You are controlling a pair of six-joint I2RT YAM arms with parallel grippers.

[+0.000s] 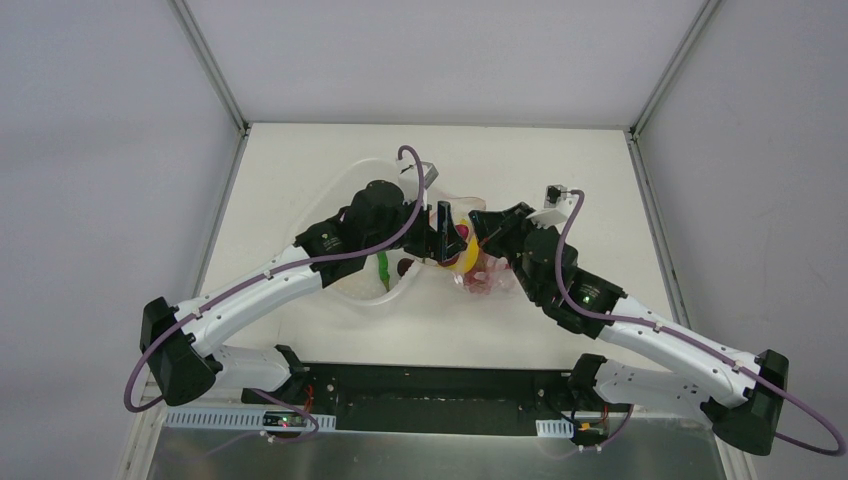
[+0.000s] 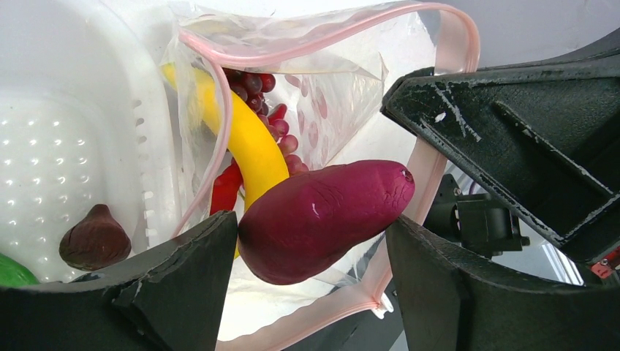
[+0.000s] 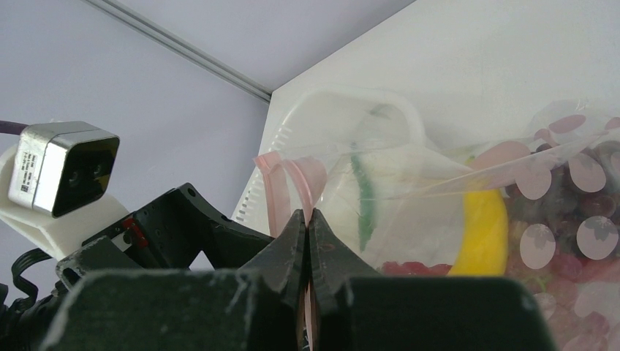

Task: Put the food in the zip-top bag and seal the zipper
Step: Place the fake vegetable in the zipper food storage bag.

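Zip-top bag (image 2: 343,80): on the surface (image 1: 300,180), mouth lifted and agape, pink zipper (image 2: 457,44) curving round the opening. Right fingers (image 3: 292,248) together, pinched on the zipper strip at one lip of the bag; this pinch looks to be what props the mouth open.

Inside the bag: banana (image 2: 252,139), grape bunch (image 2: 252,82), red chili (image 2: 227,190).

At the bag's mouth: purple toy food (image 2: 322,212), lying between the left fingers (image 2: 183,292). These stand wide apart; cannot tell whether they press on it or are free of it.

Just beside the bag: white tub (image 2: 58,146), holding a green chili (image 2: 11,272) and a brown piece (image 2: 95,238).

Step in hand, by my reading: loading, with the purple piece at the point of drop. The next move calls for it to fall clear past the lip into the bag, then for the left arm to go to the tub beside the bag for the green chili. The right pinch needs to hold the mouth open while loading goes on. Sealing the zipper comes last and is not yet begun.
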